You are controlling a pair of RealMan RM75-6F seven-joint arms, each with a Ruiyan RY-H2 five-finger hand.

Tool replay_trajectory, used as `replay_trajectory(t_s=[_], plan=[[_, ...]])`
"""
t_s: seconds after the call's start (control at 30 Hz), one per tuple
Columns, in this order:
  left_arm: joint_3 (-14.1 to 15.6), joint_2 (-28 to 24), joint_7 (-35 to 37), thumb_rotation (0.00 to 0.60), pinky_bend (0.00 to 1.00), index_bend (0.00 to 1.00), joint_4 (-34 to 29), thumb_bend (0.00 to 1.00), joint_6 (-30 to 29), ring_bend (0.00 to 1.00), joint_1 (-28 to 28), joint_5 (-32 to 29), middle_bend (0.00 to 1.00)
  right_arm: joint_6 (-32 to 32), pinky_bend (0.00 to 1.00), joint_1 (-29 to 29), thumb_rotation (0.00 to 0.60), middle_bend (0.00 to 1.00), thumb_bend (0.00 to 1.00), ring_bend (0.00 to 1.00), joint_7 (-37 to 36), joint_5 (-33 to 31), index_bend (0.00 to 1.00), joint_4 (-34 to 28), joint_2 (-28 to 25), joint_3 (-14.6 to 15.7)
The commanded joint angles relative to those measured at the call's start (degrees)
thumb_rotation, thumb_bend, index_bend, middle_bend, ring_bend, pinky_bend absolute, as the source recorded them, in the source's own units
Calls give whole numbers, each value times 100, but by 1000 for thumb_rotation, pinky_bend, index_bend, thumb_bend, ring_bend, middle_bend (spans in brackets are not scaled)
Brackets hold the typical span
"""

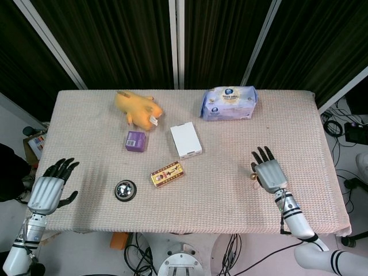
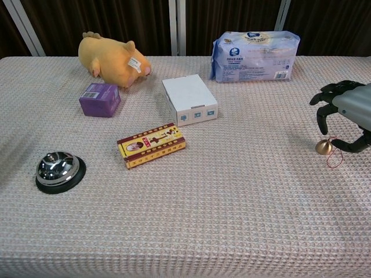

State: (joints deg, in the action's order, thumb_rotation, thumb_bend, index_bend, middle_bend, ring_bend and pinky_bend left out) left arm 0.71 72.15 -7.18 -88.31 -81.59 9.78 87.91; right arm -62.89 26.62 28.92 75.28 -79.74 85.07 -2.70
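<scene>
My right hand hovers at the right side of the table, fingers spread and bent downward. A small gold bell with a red cord lies on the cloth just under its fingertips, between fingers and thumb; the same small gold bell shows at the hand's left side in the head view. I cannot see the hand gripping it. My left hand hangs off the table's left edge with fingers apart, holding nothing, nearest the silver call bell. The chest view does not show the left hand.
On the woven tablecloth lie a yellow plush toy, a purple box, a white box, a red-and-yellow box, the silver call bell and a blue tissue pack. Dark curtains stand behind.
</scene>
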Motion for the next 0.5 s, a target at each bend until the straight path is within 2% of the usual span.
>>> replay_trajectory(t_s=[0.03,0.17,0.5], plan=[[0,-7,10,600,220,136,-4,246,10,78,-2,0,106,17,0,4,600,140,288,0,0,1,518,20,17,7],[-1,-25,15,600,220,136,-6,247,25,78,-7,-3,106,38,0,13,600,142,319,0,11,-7,531,39,31,5],[-13,-38,52,600,220,136,-2,246,63,78,-11,-13,106,67,0,14,600,145,319,0,40,-53,532,68,70,-2]])
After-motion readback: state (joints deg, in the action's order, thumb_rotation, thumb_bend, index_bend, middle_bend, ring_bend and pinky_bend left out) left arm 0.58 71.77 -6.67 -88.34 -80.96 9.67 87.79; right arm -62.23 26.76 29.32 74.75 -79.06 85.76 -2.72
